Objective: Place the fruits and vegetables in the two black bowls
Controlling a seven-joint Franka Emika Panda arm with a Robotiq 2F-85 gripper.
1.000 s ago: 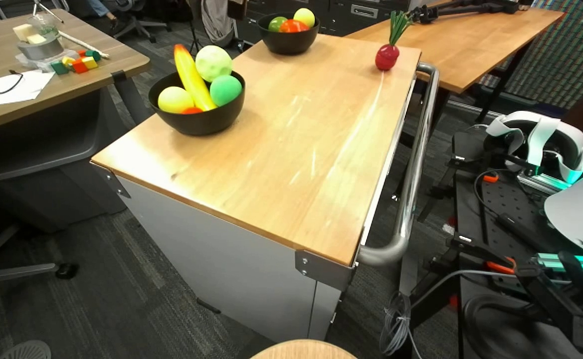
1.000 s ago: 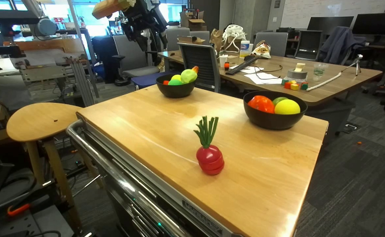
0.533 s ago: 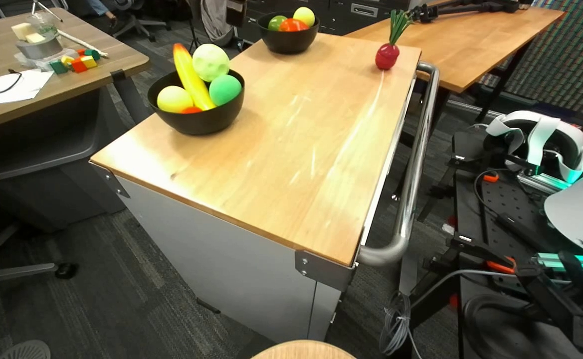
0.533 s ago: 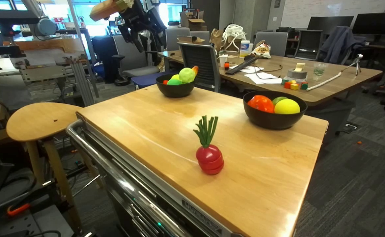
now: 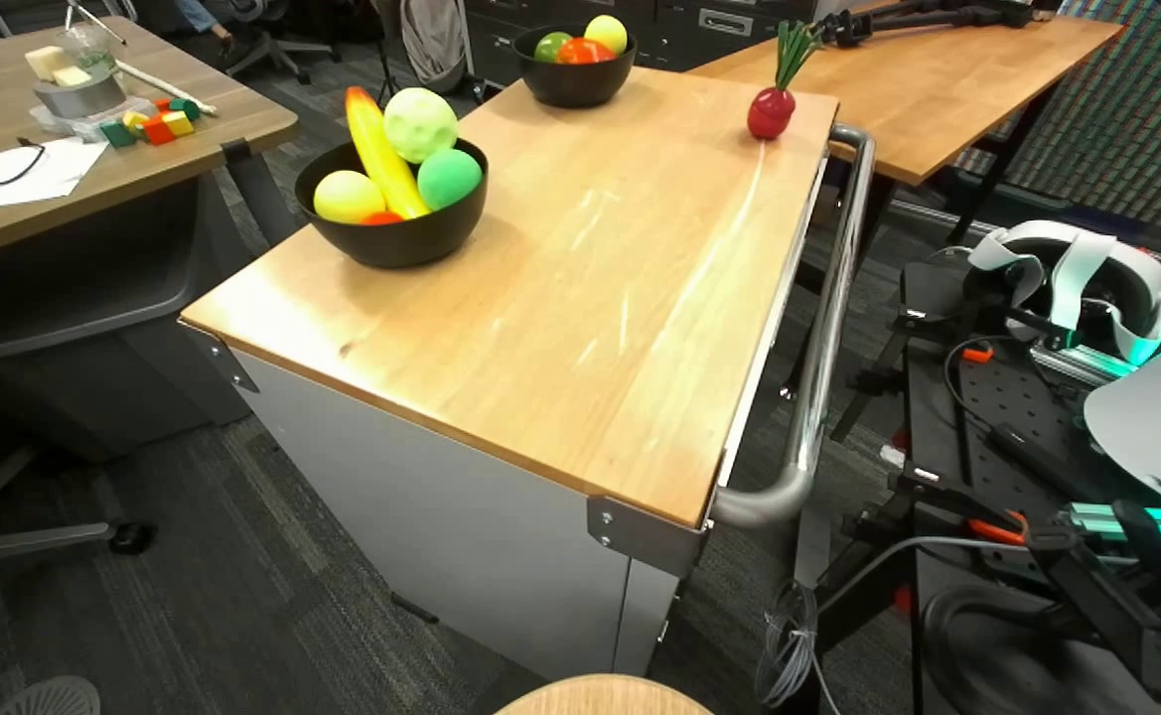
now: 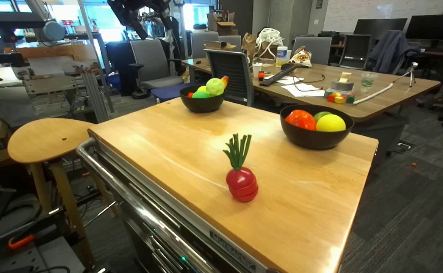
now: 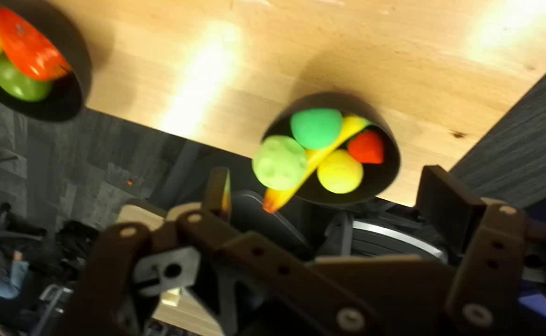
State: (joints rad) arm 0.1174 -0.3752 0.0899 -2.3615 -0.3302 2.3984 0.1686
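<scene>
Desk (image 5: 540,318): here it is, a honey-coloured wooden top, glossy, glare pooling white on the grain, a pale streak curving across it, a dark knot (image 5: 347,350) near one corner
Rail (image 5: 826,338): polished metal, running along one edge and catching the light
Fuller bowl (image 5: 396,246): black, by the edge opposite the rail, and look at that load: yellow banana (image 5: 386,164) poking past the rim, pale green fruit (image 5: 421,124), green ball (image 5: 449,180), yellow round fruit (image 5: 348,197), a small red fruit (image 7: 367,147) tucked low
Other bowl (image 6: 314,139): black too, along that same edge, red-orange fruit (image 6: 301,119), dark green fruit (image 7: 20,81) and lemon-yellow fruit (image 6: 330,123) inside
Red vegetable (image 6: 242,184): out on bare wood, rail side, leaning slightly, green leaves pointing up, well apart from both bowls
Gripper (image 7: 331,184): up in the air, fingers (image 7: 448,200) spread wide in the wrist view; in an exterior view it hangs at the very top, dark near bright windows (image 6: 112,35)
Stool (image 6: 43,140): rounded wooden seat, near the desk's end
Neighbouring desk (image 6: 401,90): brown, with papers (image 6: 302,90), coloured blocks (image 6: 338,99) and a little tripod (image 6: 412,74) on top
Room: office chairs (image 6: 230,76), a whiteboard (image 6: 388,9) and dark monitors (image 6: 380,28) at the back, a white headset (image 5: 1082,273) over on the rail side
Carpet (image 5: 272,556): grey, streaky pattern, underfoot
</scene>
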